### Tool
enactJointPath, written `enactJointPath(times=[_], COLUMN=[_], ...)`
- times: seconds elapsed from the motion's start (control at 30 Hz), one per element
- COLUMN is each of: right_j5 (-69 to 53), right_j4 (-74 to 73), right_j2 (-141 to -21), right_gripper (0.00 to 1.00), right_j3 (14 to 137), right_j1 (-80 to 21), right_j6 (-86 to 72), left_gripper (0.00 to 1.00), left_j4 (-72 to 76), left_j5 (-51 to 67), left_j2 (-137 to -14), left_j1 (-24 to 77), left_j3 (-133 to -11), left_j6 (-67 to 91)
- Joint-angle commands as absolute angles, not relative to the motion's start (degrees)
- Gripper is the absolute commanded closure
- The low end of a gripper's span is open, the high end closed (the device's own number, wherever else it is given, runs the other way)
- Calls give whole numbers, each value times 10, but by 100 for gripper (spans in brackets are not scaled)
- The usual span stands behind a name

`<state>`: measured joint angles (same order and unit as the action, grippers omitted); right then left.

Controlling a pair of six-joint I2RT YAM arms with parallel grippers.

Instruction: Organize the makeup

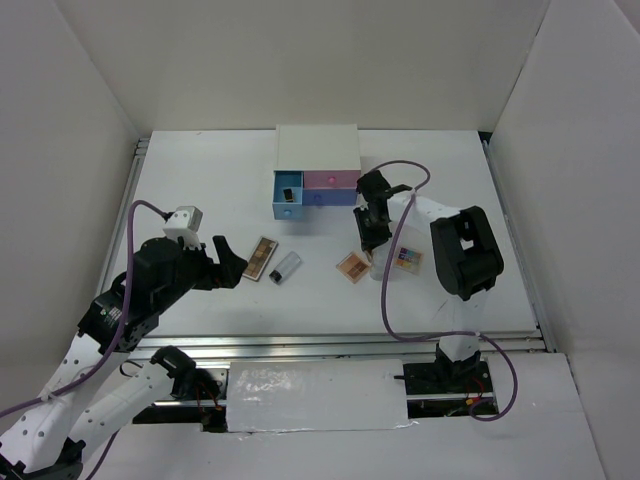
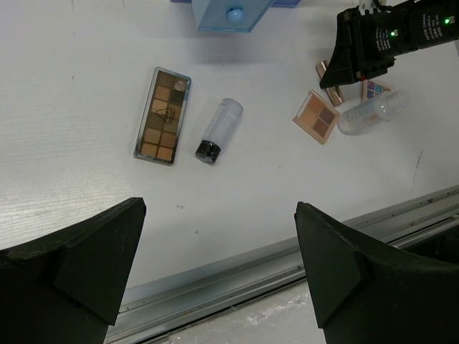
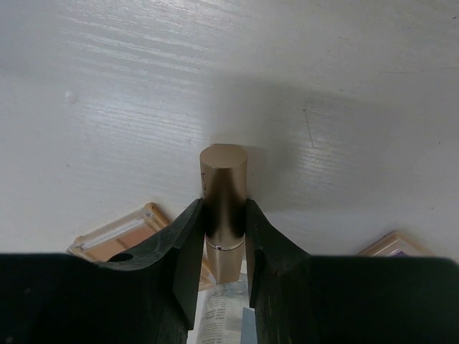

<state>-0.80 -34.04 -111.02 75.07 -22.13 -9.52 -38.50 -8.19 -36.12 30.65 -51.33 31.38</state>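
My right gripper (image 3: 224, 208) is shut on a gold lipstick tube (image 3: 224, 179), both fingers pressing its sides, low over the table. Under and beside it lie a square pinkish palette (image 1: 352, 266), a small clear bottle (image 2: 369, 114) and a multicolour palette (image 1: 407, 259). Further left lie a long brown eyeshadow palette (image 1: 262, 258) and a clear bottle with a black cap (image 1: 285, 267). My left gripper (image 1: 235, 262) hovers open just left of the brown palette (image 2: 163, 115), with nothing between its fingers.
A white box (image 1: 317, 145) stands at the back. Its blue drawer (image 1: 287, 196) is pulled out with a small dark item inside, and the pink drawer (image 1: 331, 180) sits beside it. A metal rail (image 2: 237, 276) runs along the table's near edge.
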Motion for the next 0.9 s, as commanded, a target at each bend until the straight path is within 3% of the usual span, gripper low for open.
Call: enactJointPath(times=[0.0, 0.13, 0.43, 0.53, 0.7, 0.87], right_j5=[16, 68, 110, 68, -159, -134], right_j4=[-328, -326, -286, -244, -27, 33], right_j2=[-1110, -1069, -927, -886, -856, -919], right_gripper=[73, 80, 79, 78, 77, 77], right_j3=[765, 772, 819, 824, 752, 785], right_j1=[-228, -225, -231, -239, -255, -293], right_j6=[-105, -120, -165, -187, -330, -398], left_gripper=[1, 1, 1, 1, 1, 1], left_j4=[-359, -358, -359, -359, -363, -363], left_j5=[-73, -74, -77, -78, -89, -89], left_j2=[-358, -357, -359, -361, -365, -365], left_j1=[304, 304, 304, 304, 303, 303], left_j3=[-512, -512, -512, -511, -513, -512], left_j6=[297, 297, 299, 301, 304, 305])
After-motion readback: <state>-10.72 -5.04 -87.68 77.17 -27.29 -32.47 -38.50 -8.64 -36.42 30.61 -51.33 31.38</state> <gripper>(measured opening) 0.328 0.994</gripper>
